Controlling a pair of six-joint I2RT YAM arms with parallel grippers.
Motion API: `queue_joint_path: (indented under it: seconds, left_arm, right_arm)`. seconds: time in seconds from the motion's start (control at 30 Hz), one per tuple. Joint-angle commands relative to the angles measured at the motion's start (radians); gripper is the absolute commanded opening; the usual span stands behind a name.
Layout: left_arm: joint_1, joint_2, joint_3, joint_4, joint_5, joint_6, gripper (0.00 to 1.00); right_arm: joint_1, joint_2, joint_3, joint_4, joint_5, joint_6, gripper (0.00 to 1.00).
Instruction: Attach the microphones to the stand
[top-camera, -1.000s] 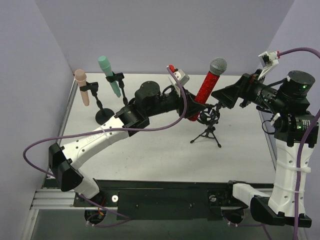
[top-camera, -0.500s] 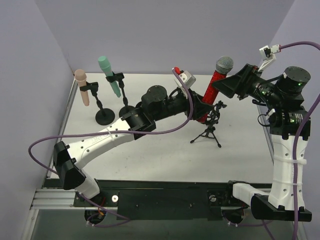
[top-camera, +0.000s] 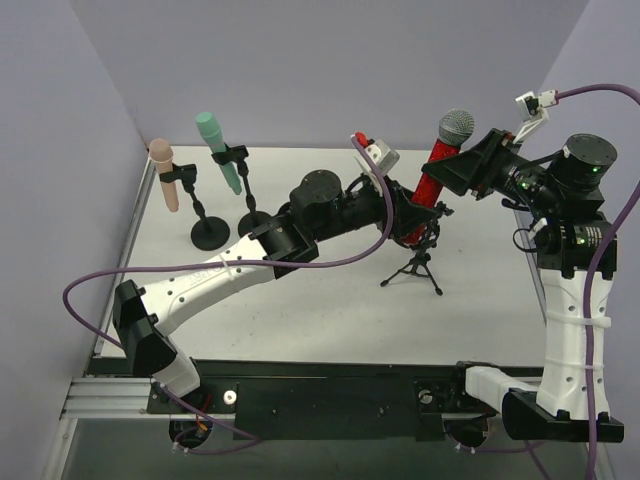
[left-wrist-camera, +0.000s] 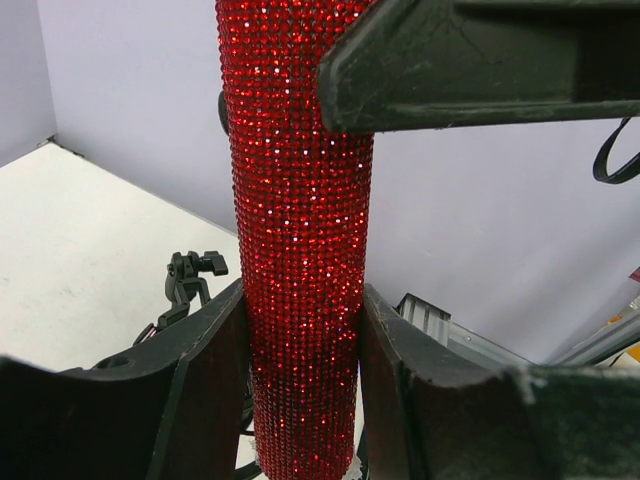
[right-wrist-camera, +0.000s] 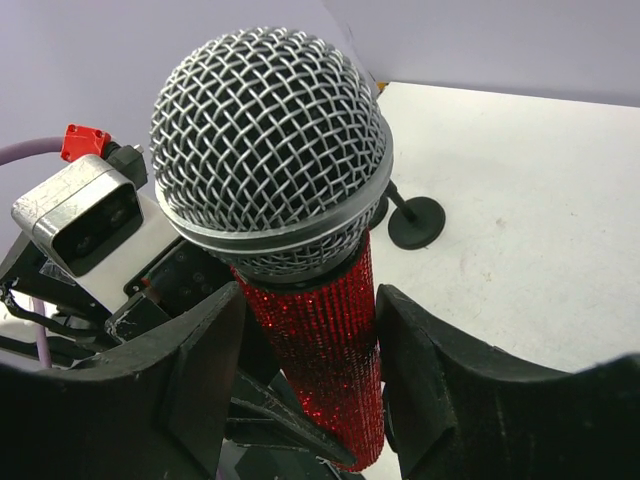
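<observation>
The white table (top-camera: 300, 300) fills the enclosure floor, walled at the left, far and right sides. The left arm (top-camera: 200, 275) reaches from its base at the near left diagonally toward the far right. The right arm (top-camera: 570, 330) stands upright at the near right and bends left at the top. A small black tripod stand (top-camera: 415, 268) stands right of the table centre. Two round-base stands are at the far left, the left-hand one (top-camera: 208, 232) in full view and the other (top-camera: 250, 205) partly hidden by the left arm. The pale pink microphone (top-camera: 165, 175) is clipped in the left-hand stand, head up. The mint green microphone (top-camera: 218, 150) is clipped just to its right, tilted with its head to the left. The glittery red microphone (left-wrist-camera: 300, 200) is held nearly upright above the tripod stand, its silver mesh head (right-wrist-camera: 270, 130) on top. Its lower end is hidden, so seating in the tripod clip cannot be confirmed. The left gripper (left-wrist-camera: 300, 330) is closed on the lower barrel of the red microphone, with both fingers pressed against its sides. The right gripper (right-wrist-camera: 310, 330) is closing on the same barrel just below the mesh head, one finger on each side.
</observation>
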Motion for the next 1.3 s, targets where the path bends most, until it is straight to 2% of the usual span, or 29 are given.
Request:
queue_joint_path:
  seconds: [0.0,0.23,0.3,0.4,0.47,0.53,0.6,0.63,0.67,0.7,0.8,0.97,1.07,1.17,1.27]
  left_arm:
    - [-0.007,-0.020,0.057,0.049,0.012,0.005,0.00]
    - [-0.007,-0.017,0.074,0.012,0.043,0.023,0.00]
    - [-0.007,-0.018,0.077,0.004,0.046,0.036,0.00]
    - [-0.005,-0.020,0.087,-0.014,0.048,0.056,0.00]
    - [-0.004,-0.027,0.093,-0.031,0.045,0.071,0.00]
    - [0.002,-0.041,0.090,-0.049,0.040,0.080,0.00]
    - [0.015,-0.067,0.068,-0.052,0.037,0.080,0.18]
    - [0.027,-0.093,0.057,-0.052,0.035,0.080,0.35]
    - [0.031,-0.110,0.030,-0.051,0.031,0.082,0.44]
    - [0.045,-0.147,0.016,-0.051,0.026,0.083,0.57]
    - [0.090,-0.234,-0.091,-0.052,0.015,0.099,0.72]
    - [0.192,-0.473,-0.338,-0.062,0.034,0.166,0.79]
    - [0.242,-0.593,-0.527,-0.121,-0.007,0.232,0.80]
    - [0.255,-0.702,-0.683,-0.189,-0.043,0.280,0.80]
    - [0.259,-0.782,-0.769,-0.230,-0.037,0.298,0.80]
  right_arm:
    - [0.008,-0.004,0.024,0.048,-0.034,0.000,0.50]
    - [0.008,0.025,0.054,0.067,-0.056,0.020,0.50]
    - [0.009,0.027,0.049,0.085,-0.072,0.033,0.43]
    - [0.008,0.022,0.031,0.126,-0.114,0.065,0.21]
    - [0.009,0.013,0.012,0.165,-0.134,0.090,0.11]
    - [0.006,-0.004,0.003,0.174,-0.145,0.086,0.06]
    - [-0.002,-0.013,0.011,0.174,-0.139,0.081,0.03]
    - [-0.012,-0.013,0.026,0.173,-0.131,0.082,0.02]
    - [-0.018,-0.012,0.035,0.173,-0.126,0.081,0.02]
    - [-0.035,-0.010,0.058,0.173,-0.116,0.079,0.02]
    - [-0.067,-0.002,0.112,0.173,-0.091,0.053,0.01]
    - [-0.095,-0.004,0.126,0.114,-0.028,-0.034,0.00]
    - [-0.092,-0.018,0.098,0.071,-0.005,-0.105,0.00]
    - [-0.089,-0.018,0.090,0.030,0.029,-0.167,0.00]
    - [-0.086,-0.012,0.080,0.007,0.050,-0.195,0.00]
